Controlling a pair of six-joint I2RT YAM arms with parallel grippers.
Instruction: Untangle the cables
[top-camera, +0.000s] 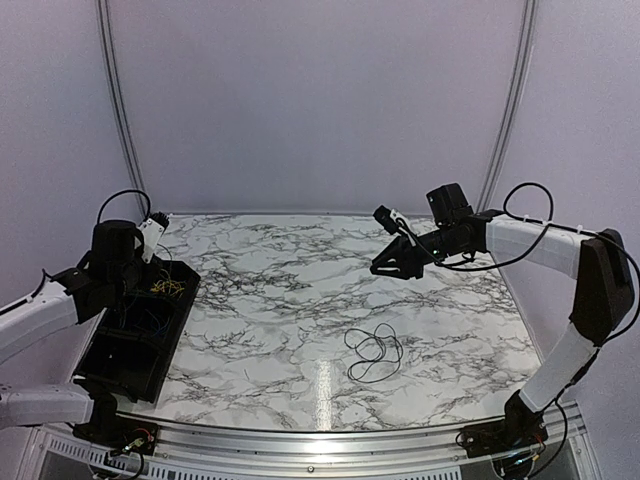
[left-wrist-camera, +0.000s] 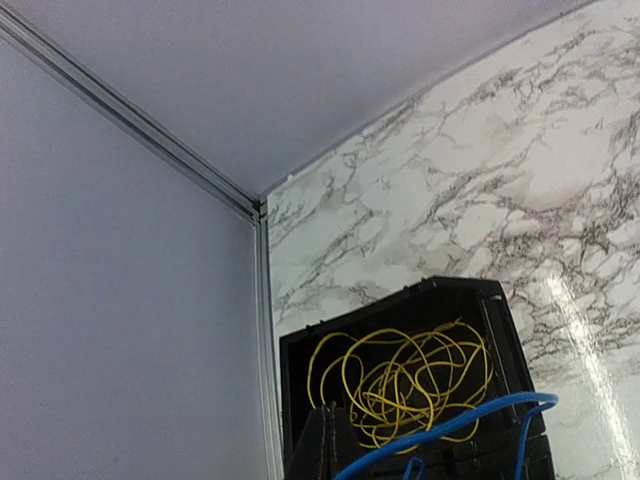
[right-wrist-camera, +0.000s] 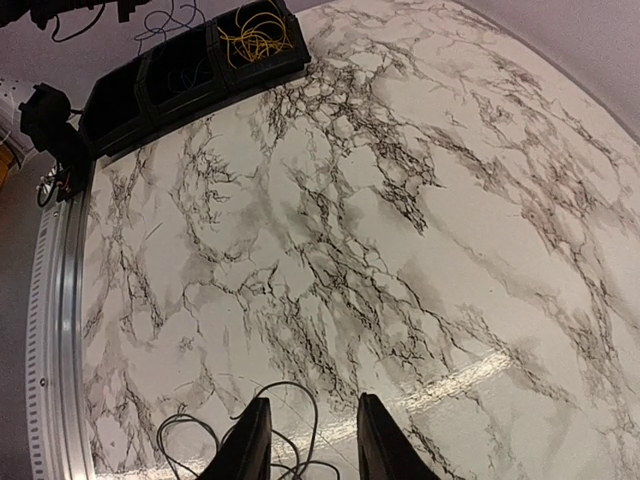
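A black tray (top-camera: 178, 330) sits along the left edge of the marble bench (top-camera: 300, 260), divided into compartments from far to near. The far compartment holds the yellow cable (left-wrist-camera: 410, 380), bunched into a loose nest of overlapping loops and lying wholly inside the walls. Just nearer than it, the blue cable (left-wrist-camera: 450, 425) arcs up out of the tray and crosses the bottom of the left wrist view, very close to the lens.

The left hand (top-camera: 138, 290) hangs over the tray at about the middle compartment. Its fingers are barely visible as dark shapes at the bottom of its own camera, so I cannot tell whether they are apart, together, or clamped on the blue cable.

The black cable (top-camera: 373, 352) lies alone on the open bench, right of centre and toward the near edge, well apart from the tray. It forms a few flat loops laid over one another.

The right hand (right-wrist-camera: 313, 400) hovers above the bench, farther back than the black cable. Its fingers (right-wrist-camera: 250, 440) are spread apart and hold nothing. In the right wrist view, one loop of the black cable shows on the bench in the gap between them.
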